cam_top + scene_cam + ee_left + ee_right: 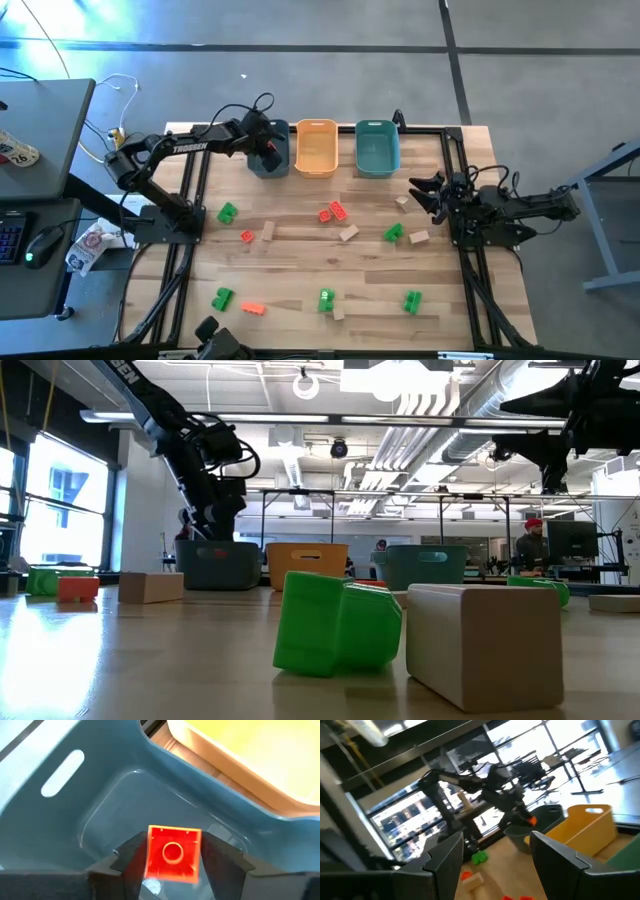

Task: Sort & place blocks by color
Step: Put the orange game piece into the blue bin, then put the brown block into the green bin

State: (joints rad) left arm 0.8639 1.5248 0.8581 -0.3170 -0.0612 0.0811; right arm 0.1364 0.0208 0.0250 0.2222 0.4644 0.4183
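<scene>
The left gripper hangs over the blue-grey bin at the table's far edge, its fingers pinching a red-orange block above the bin's bare floor; the hold looks set for a drop, which would make blue-grey the home for red-orange pieces. The orange-yellow bin stands just beside it and the teal bin next along, all 3 lined against the far edge, so the sorting targets sit together within reach of both arms.

The right gripper waits raised near the table's right edge, fingers spread with nothing between them, apparently kept clear while the other arm works.

The rest of the blocks lie scattered across the middle and near half of the table: a red-orange pair near the centre, a green block toward the left edge, another green block beside a tan block toward the right edge, a tan block left of centre, and more green, tan and 1 red-orange along the near edge.

Most pieces sit well apart, leaving open wood for a descent, though the green and tan neighbours on the right may crowd a grasp. The bin walls rise on either side of the held block, so the judged risk is a finger clipping a rim on the way out
</scene>
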